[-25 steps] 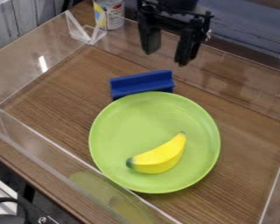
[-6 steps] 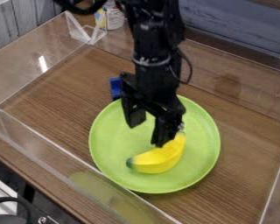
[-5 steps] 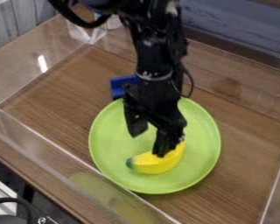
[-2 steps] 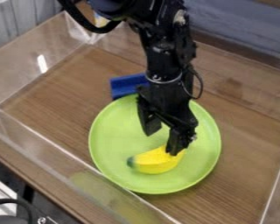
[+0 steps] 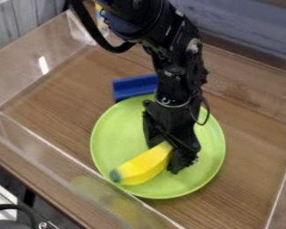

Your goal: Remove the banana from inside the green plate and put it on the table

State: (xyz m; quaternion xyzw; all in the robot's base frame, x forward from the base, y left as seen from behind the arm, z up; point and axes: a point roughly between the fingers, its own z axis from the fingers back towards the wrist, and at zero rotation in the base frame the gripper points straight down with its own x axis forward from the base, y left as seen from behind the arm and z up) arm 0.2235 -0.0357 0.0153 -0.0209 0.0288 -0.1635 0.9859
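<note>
Now the banana (image 5: 142, 167) lies inside the plate (image 5: 115, 134), shifted toward the front-left rim from where it lay a moment ago, its dark tip pointing left. One gripper (image 5: 172, 154) has come down onto the banana's right end, fingers spread wide, one on each side of it, not clamped. The plate holds just that one banana. One blue block (image 5: 132, 87) sits behind the plate on the table (image 5: 62, 89), just beside its rim.
</note>
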